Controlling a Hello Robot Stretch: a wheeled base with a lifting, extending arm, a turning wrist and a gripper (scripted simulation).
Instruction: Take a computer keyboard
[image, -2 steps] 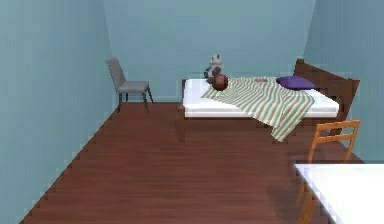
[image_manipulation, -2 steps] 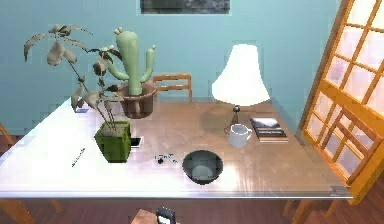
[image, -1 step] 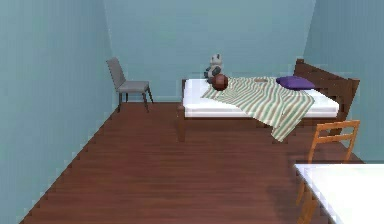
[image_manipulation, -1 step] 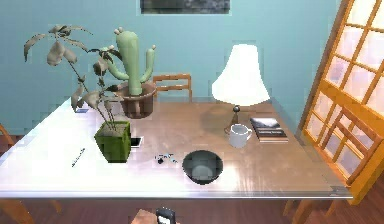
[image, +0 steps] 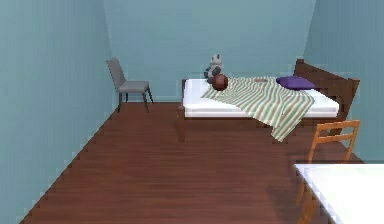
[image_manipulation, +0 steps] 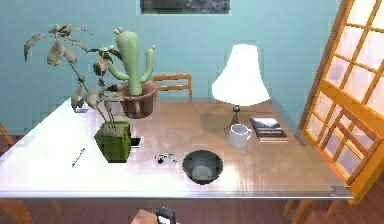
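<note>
We cannot tell how the fingers stand, nor whether the gripper, a dark shape below the table's near edge, holds anything; a bowl sits by that edge; a mug and lamp stand farther right; where the keyboard lies we cannot tell.
</note>
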